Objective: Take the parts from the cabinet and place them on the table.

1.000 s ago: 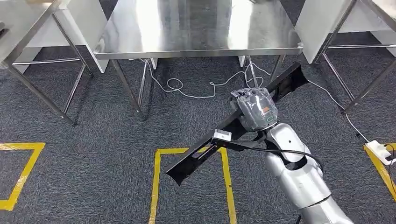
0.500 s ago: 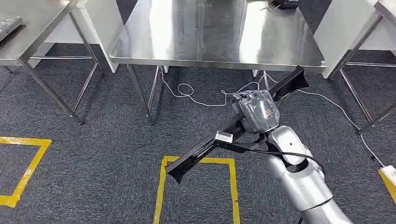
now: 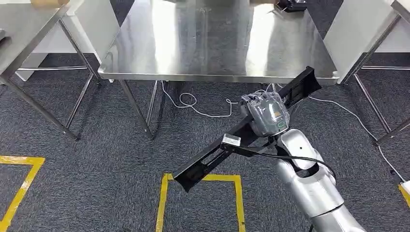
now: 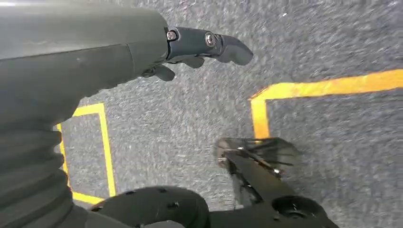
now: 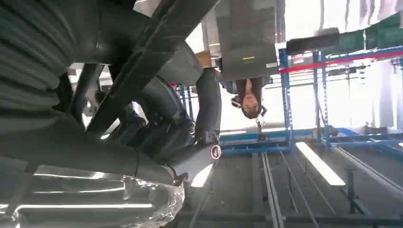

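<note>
Gripping a long black part (image 3: 244, 131) at about its middle, the robot's right hand (image 3: 265, 113) sits right of centre in the head view, its fingers wrapped around the bar. The part runs diagonally from the lower middle of the frame, over a yellow floor marking (image 3: 200, 178), up to the front right corner of the steel table (image 3: 145, 53), which fills the upper middle. A small white-topped wrist camera sits on the arm's bracket just beside the hand, and a black cable (image 3: 285, 155) loops from there back along the silver forearm. The left wrist view adds what the head view leaves out: the left hand (image 4: 142, 57) hangs over the carpet holding nothing, its dark fingers (image 4: 209, 42) stretched out and apart, above more yellow tape lines. The right wrist view, turned upside down, looks past the clenched hand and the dark bar (image 5: 142, 61) at a person (image 5: 247, 97) standing in a bright hall with blue racking (image 5: 304, 95). Dark grey carpet (image 3: 87, 164) covers the floor; a white cord (image 3: 203, 104) snakes under the table, and further steel tables stand at the upper left (image 3: 29, 29) and upper right edges.
</note>
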### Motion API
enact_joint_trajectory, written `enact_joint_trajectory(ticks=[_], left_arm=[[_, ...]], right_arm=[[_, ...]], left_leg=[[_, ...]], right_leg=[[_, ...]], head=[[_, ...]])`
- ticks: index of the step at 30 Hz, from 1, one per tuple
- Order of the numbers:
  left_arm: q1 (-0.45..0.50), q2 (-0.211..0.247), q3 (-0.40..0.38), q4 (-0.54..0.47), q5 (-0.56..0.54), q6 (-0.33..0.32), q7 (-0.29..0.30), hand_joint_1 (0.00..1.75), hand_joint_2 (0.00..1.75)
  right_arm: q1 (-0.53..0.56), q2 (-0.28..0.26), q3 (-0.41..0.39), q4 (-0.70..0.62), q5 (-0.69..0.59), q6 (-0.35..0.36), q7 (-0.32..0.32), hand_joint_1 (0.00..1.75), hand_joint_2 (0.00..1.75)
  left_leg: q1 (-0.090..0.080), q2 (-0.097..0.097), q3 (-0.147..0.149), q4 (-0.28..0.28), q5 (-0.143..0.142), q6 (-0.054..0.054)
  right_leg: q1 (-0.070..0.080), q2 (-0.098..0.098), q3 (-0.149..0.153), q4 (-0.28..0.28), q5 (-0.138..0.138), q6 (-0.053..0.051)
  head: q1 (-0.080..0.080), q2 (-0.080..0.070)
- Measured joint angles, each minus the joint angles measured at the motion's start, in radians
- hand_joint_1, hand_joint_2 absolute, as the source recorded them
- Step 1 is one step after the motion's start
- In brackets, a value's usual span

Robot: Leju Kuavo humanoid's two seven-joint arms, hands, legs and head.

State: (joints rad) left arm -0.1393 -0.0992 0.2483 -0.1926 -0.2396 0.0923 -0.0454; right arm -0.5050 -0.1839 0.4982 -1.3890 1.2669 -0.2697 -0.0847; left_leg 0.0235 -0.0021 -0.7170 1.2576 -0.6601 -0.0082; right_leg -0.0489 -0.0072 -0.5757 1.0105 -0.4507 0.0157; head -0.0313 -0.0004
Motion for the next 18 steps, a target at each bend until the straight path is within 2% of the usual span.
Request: enact_joint_trajectory(ticks=[1, 2, 3, 4, 5, 7, 8, 9, 10, 11, 12, 13, 14, 15, 16, 17, 18], left_arm=[[0.0, 0.001, 0.0, 0.0, 0.0, 0.001, 0.0, 0.0, 1.75], [0.0, 0.001, 0.0, 0.0, 0.0, 0.0, 0.0, 0.0, 1.75], [0.004, 0.0, 0.0, 0.003, 0.0, 0.0, 0.001, 0.0, 1.75], [0.004, 0.001, 0.0, 0.004, 0.0, 0.001, 0.002, 0.0, 1.75], [0.002, 0.001, 0.0, 0.003, -0.002, 0.0, 0.002, 0.0, 1.75], [0.002, -0.001, 0.0, 0.004, -0.001, 0.0, 0.006, 0.0, 1.75], [0.002, -0.001, 0.0, 0.002, -0.001, 0.0, 0.006, 0.0, 1.75], [0.001, -0.005, 0.0, 0.002, -0.001, 0.0, 0.006, 0.0, 1.75], [0.0, -0.003, 0.0, 0.002, -0.001, 0.001, 0.008, 0.0, 1.75], [-0.001, -0.002, 0.0, 0.002, -0.001, 0.001, 0.008, 0.0, 1.75], [-0.002, -0.002, 0.0, 0.002, -0.001, 0.001, 0.009, 0.0, 1.75], [-0.002, -0.002, 0.0, 0.002, -0.002, 0.002, 0.01, 0.0, 1.75], [-0.002, -0.002, 0.001, 0.002, -0.002, 0.002, 0.011, 0.0, 1.75], [0.0, -0.002, 0.001, 0.002, -0.002, 0.001, 0.012, 0.0, 1.75], [0.001, -0.004, 0.002, 0.002, -0.002, 0.001, 0.013, 0.0, 1.75], [0.001, -0.005, 0.002, 0.002, -0.002, 0.001, 0.013, 0.0, 1.75], [0.001, -0.007, 0.002, 0.002, -0.002, 0.001, 0.013, 0.0, 1.75]], right_arm=[[0.0, 0.0, 0.0, 0.0, 0.0, 0.0, 0.0, 1.75, 1.75], [0.0, 0.002, 0.0, 0.0, 0.0, 0.0, 0.0, 1.75, 1.75], [-0.001, 0.002, 0.0, 0.002, 0.0, 0.0, 0.0, 1.75, 1.75], [-0.002, 0.004, 0.001, 0.004, 0.0, 0.001, 0.0, 1.75, 1.75], [-0.004, 0.004, 0.001, 0.004, 0.001, 0.002, 0.0, 1.75, 1.75], [-0.006, 0.004, 0.0, 0.004, 0.001, 0.002, 0.0, 1.75, 1.75], [-0.007, 0.003, -0.001, 0.003, 0.001, 0.002, 0.0, 1.75, 1.75], [-0.007, 0.0, -0.003, 0.003, 0.001, 0.002, 0.0, 1.75, 1.75], [-0.01, 0.0, -0.002, 0.003, -0.001, 0.002, 0.0, 1.75, 1.75], [-0.011, 0.0, -0.002, 0.005, -0.001, 0.002, 0.0, 1.75, 1.75], [-0.008, -0.002, -0.002, 0.006, -0.001, 0.002, 0.0, 1.75, 1.75], [-0.005, -0.003, -0.002, 0.009, -0.001, 0.002, 0.0, 1.75, 1.75], [-0.005, -0.004, -0.002, 0.011, 0.0, 0.002, 0.0, 1.75, 1.75], [-0.005, -0.004, -0.002, 0.012, 0.001, 0.002, 0.0, 1.75, 1.75], [-0.006, -0.005, -0.002, 0.012, 0.002, 0.001, 0.0, 1.75, 1.75], [-0.008, -0.005, -0.002, 0.012, 0.002, 0.001, 0.0, 1.75, 1.75], [-0.009, -0.005, -0.002, 0.012, 0.002, 0.001, 0.0, 1.75, 1.75]], left_leg=[[0.002, 0.001, 0.016, -0.077, 0.066, 0.001], [0.005, 0.003, 0.032, -0.149, 0.147, 0.0], [0.006, 0.012, 0.039, -0.22, 0.248, 0.002], [0.004, 0.021, 0.033, -0.23, 0.262, 0.007], [0.0, 0.017, 0.039, -0.226, 0.264, 0.01], [-0.01, 0.011, 0.045, -0.226, 0.268, 0.024], [-0.004, 0.009, 0.061, -0.239, 0.269, 0.035], [-0.01, 0.009, 0.073, -0.242, 0.263, 0.045], [-0.012, 0.008, 0.08, -0.242, 0.254, 0.059], [-0.014, 0.005, 0.085, -0.242, 0.247, 0.066], [-0.017, 0.001, 0.089, -0.242, 0.24, 0.071], [-0.021, -0.004, 0.097, -0.242, 0.232, 0.074], [-0.025, -0.009, 0.107, -0.242, 0.224, 0.075], [-0.03, -0.014, 0.122, -0.241, 0.213, 0.075], [-0.034, -0.018, 0.137, -0.241, 0.204, 0.075], [-0.038, -0.02, 0.152, -0.242, 0.193, 0.075], [-0.037, -0.023, 0.155, -0.243, 0.184, 0.074]], right_leg=[[-0.002, 0.0, 0.018, 0.0, -0.013, 0.004], [-0.002, 0.002, 0.034, 0.0, -0.023, 0.009], [0.004, 0.002, 0.034, 0.0, -0.034, 0.017], [0.01, 0.004, 0.046, 0.004, -0.044, 0.024], [0.015, 0.004, 0.044, -0.001, -0.052, 0.032], [0.021, 0.002, 0.054, -0.016, -0.055, 0.048], [0.02, 0.002, 0.054, -0.016, -0.067, 0.055], [0.018, 0.002, 0.05, 0.016, -0.079, 0.05], [0.019, 0.004, 0.01, 0.091, -0.102, 0.041], [0.019, 0.004, -0.042, 0.178, -0.128, 0.036], [0.02, 0.005, -0.1, 0.263, -0.15, 0.035], [0.022, 0.005, -0.152, 0.323, -0.156, 0.038], [0.025, 0.005, -0.173, 0.326, -0.14, 0.044], [0.029, 0.005, -0.164, 0.275, -0.096, 0.052], [0.032, 0.005, -0.137, 0.193, -0.043, 0.058], [0.038, 0.005, -0.102, 0.091, 0.017, 0.058], [0.044, 0.005, -0.081, 0.018, 0.057, 0.049]], head=[[0.0, 0.0], [0.0, 0.0], [0.0, 0.0], [-0.005, 0.0], [-0.001, 0.0], [0.004, 0.0], [0.005, 0.0], [0.008, 0.0], [0.009, 0.0], [0.01, 0.0], [0.011, 0.0], [0.013, 0.0], [0.012, 0.0], [0.012, 0.0], [0.013, 0.0], [0.013, 0.0], [0.014, 0.0]])
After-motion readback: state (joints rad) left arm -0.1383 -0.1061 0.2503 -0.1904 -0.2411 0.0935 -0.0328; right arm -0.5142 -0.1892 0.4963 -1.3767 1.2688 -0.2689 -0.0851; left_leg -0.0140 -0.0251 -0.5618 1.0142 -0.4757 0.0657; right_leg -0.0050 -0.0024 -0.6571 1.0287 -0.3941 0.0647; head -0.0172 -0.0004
